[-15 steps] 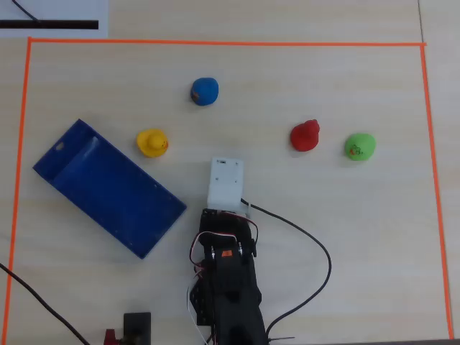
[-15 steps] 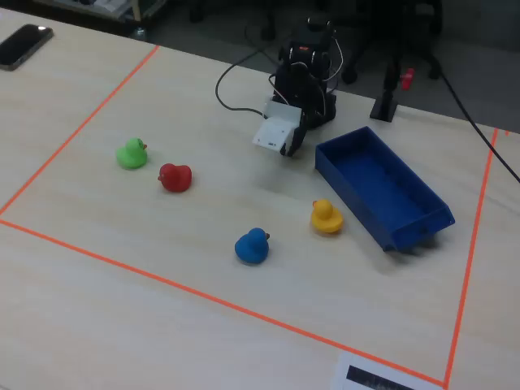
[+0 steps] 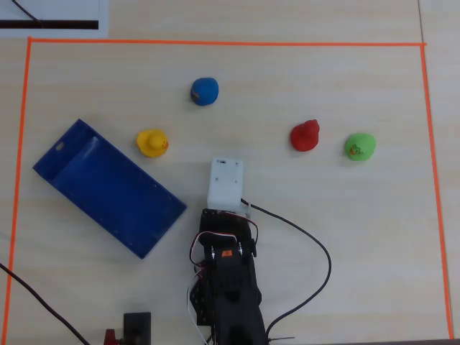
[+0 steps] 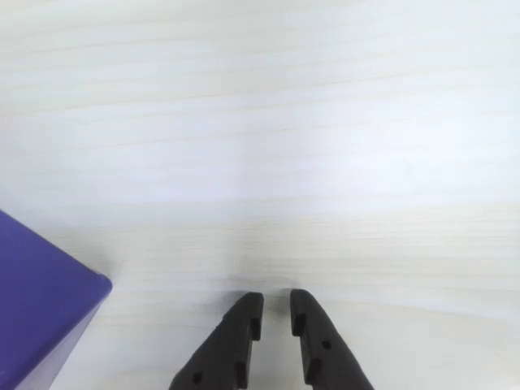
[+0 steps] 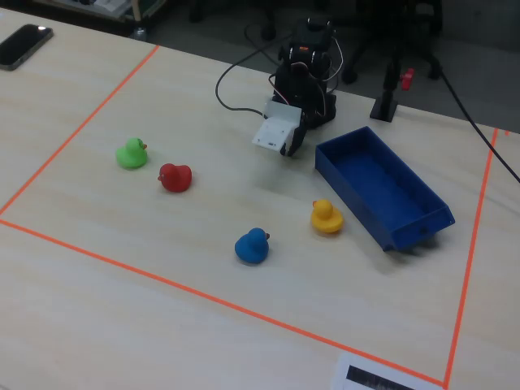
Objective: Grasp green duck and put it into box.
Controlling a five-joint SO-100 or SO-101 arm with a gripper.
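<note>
The green duck [image 3: 359, 146] sits on the table at the right of the overhead view and at the left of the fixed view [image 5: 131, 153], far from the arm. The box [image 3: 108, 188], a shallow dark blue tray, lies empty at the left of the overhead view; one corner of it [image 4: 32, 301] shows at the lower left of the wrist view. My gripper [image 4: 277, 299] hangs low over bare table beside that corner. Its black jaws stand almost together, with only a thin slit and nothing between them. From overhead, a white camera mount [image 3: 226, 181] hides the fingers.
A red duck [image 3: 305, 136] stands just left of the green one. A yellow duck [image 3: 152, 142] sits close to the box's upper edge, a blue duck [image 3: 204, 91] farther back. Orange tape [image 3: 215, 43] frames the work area. A black cable [image 3: 316, 244] loops right of the arm.
</note>
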